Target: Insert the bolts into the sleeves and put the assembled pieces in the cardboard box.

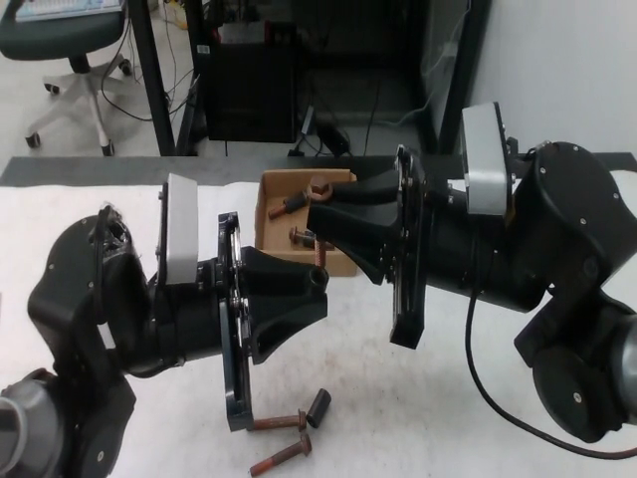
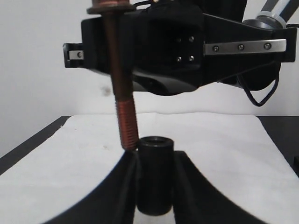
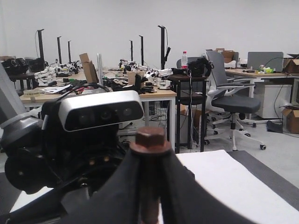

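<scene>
- The left gripper (image 1: 307,289) is closed around the black sleeve (image 2: 155,175). Its two fingers clamp the lower body, and the open mouth stands clear above them. In the high view the sleeve's mouth faces 12 o'clock.
- The bolt (image 2: 122,93) lies at 12 o'clock from the sleeve in the high view. Its long axis runs 12 to 6, with the head far from the sleeve and the threaded end nearest it.
- In the left wrist view the thread tip sits just beside the sleeve's rim, off to one side of the bore rather than over it. I cannot tell whether it touches. The bolt leans slightly against the sleeve's axis.
- By my judgement, insertion needs a small sideways correction and a straightening before any push along the axis.
- The cardboard box (image 1: 267,199) sits at about 11 o'clock from the sleeve, with bolts lying inside it.
- The right gripper (image 1: 320,221) is closed on the bolt just under its head. From it, the sleeve lies at 6 o'clock.
- Two loose bolts (image 1: 279,423) and a spare sleeve (image 1: 318,406) lie on the bench at 6 o'clock from the grippers.
</scene>
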